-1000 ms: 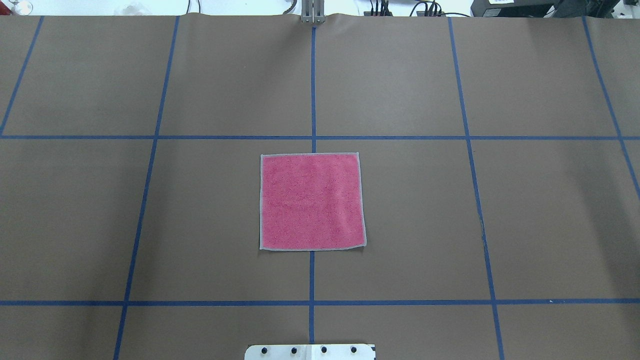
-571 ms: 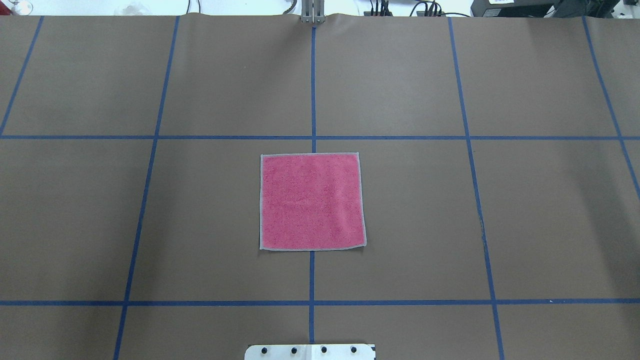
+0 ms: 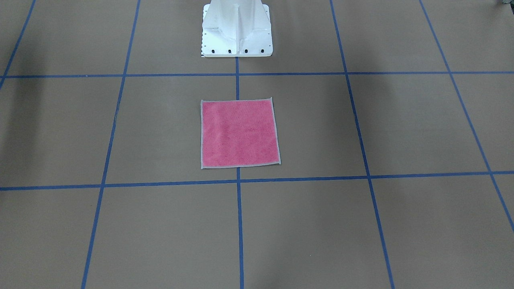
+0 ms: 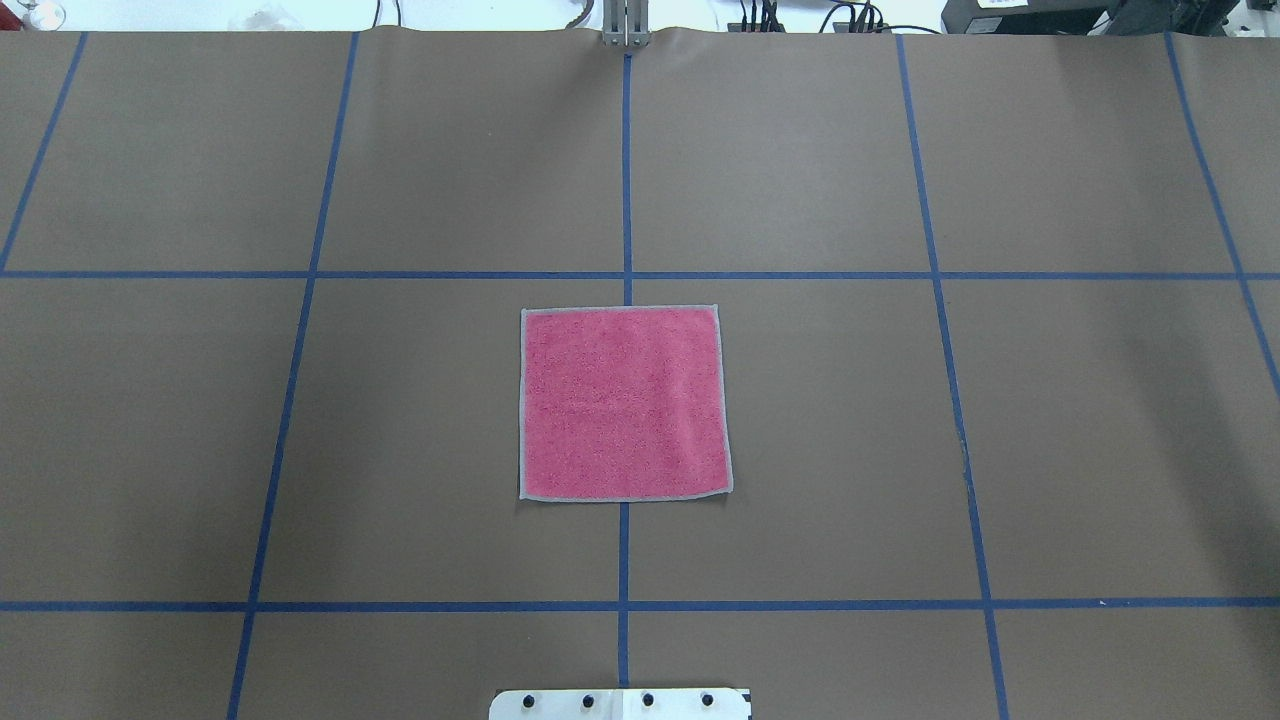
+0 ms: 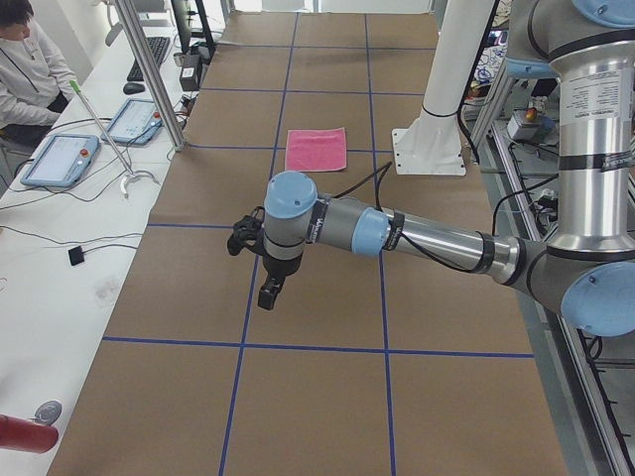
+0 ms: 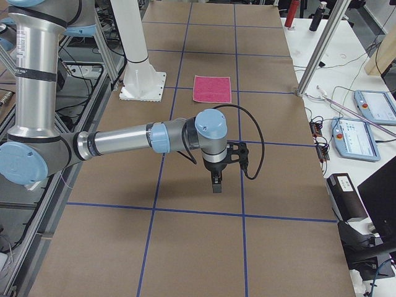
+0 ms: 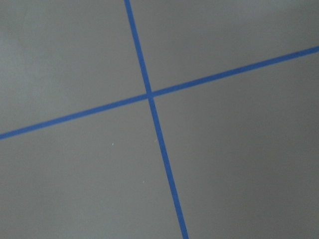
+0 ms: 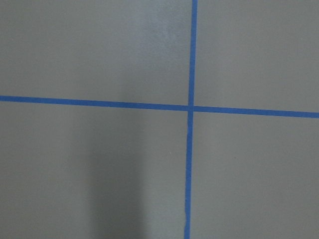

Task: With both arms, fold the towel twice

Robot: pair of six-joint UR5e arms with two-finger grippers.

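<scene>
Towel [image 4: 625, 403] lying flat, left hand [image 5: 269, 295] and right hand [image 6: 216, 185] pointing down well away, open or closed cannot tell

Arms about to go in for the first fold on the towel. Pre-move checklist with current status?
1. Towel flat, unfolded, pink face up: ok.
2. All four towel corners in sight: ok.
3. Towel lies across the middle tape line: ok.
4. Left pincer and right pincer at the towel: not ok. Each hangs above bare table, off to its own side.
5. Pincers open: cannot tell, as they show only in the side views.
6. Person well away from both pincers: ok, seated off to the side.
</scene>
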